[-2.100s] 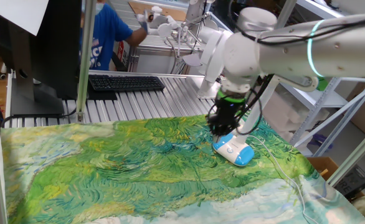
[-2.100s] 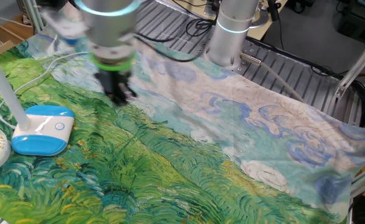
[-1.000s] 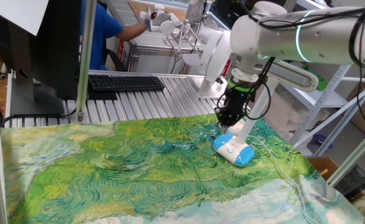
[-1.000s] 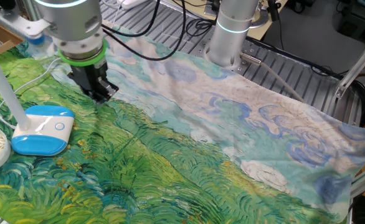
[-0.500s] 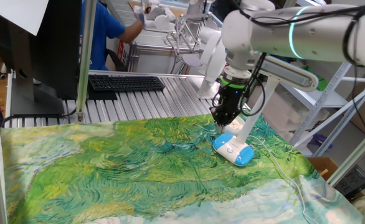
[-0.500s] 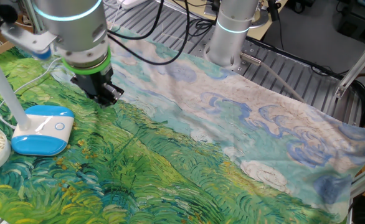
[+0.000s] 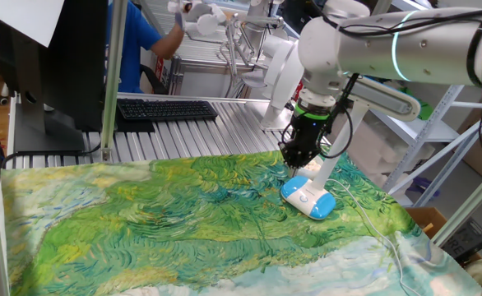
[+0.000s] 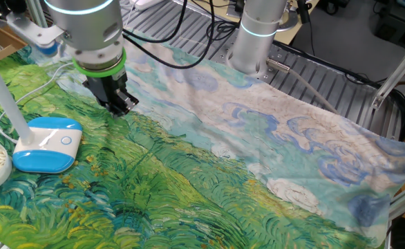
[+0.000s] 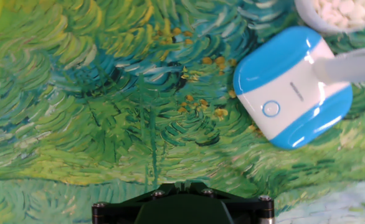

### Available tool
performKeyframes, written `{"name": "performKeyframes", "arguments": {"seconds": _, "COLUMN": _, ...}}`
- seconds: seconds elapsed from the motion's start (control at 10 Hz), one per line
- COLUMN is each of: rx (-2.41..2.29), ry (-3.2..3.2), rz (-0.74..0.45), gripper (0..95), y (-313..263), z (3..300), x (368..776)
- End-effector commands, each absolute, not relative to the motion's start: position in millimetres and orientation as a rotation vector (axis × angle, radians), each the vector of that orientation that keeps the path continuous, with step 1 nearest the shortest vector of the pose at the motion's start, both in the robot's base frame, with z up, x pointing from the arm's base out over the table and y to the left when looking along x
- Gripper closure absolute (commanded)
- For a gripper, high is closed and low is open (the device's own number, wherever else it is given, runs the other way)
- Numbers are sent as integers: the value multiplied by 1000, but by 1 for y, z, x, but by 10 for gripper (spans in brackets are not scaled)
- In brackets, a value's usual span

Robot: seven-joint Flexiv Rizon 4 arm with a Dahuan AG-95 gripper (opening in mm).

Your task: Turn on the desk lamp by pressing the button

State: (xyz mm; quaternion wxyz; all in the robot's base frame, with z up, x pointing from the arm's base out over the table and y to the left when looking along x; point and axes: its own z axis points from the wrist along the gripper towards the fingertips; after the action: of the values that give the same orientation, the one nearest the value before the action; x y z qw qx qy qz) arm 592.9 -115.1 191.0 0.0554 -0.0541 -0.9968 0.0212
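The gripper (image 8: 118, 105) hangs above bare painted cloth (image 8: 209, 159); open cloth lies between it and the lamp (image 8: 47, 143). The lamp's neck (image 8: 1, 90) rises over the base's far end, a white bowl (image 9: 335, 14) just beside it.

You can see the gripper (image 9: 182, 186) fingertips in the hand view; its black body shows at the bottom edge. The desk lamp (image 8: 45, 143) neck is cut off at the other fixed view's left edge. The lamp neck is cropped at the hand view's right edge. The button (image 7: 304, 196) is small but visible in one fixed view.
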Motion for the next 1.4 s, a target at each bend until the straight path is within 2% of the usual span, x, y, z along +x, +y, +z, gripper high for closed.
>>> {"name": "performKeyframes", "arguments": {"seconds": 0.1, "rx": -123, "ry": -3055, "rz": 53, "gripper": 950, "y": -115, "z": 191, "x": 594}}
{"name": "performKeyframes", "arguments": {"seconds": 0.5, "rx": -170, "ry": -3111, "rz": 23, "gripper": 950, "y": -115, "z": 191, "x": 594}}
{"name": "performKeyframes", "arguments": {"seconds": 0.9, "rx": -150, "ry": -3111, "rz": 52, "gripper": 950, "y": -115, "z": 191, "x": 594}}
{"name": "performKeyframes", "arguments": {"seconds": 1.4, "rx": -86, "ry": -3127, "rz": 100, "gripper": 950, "y": -140, "z": 167, "x": 636}}
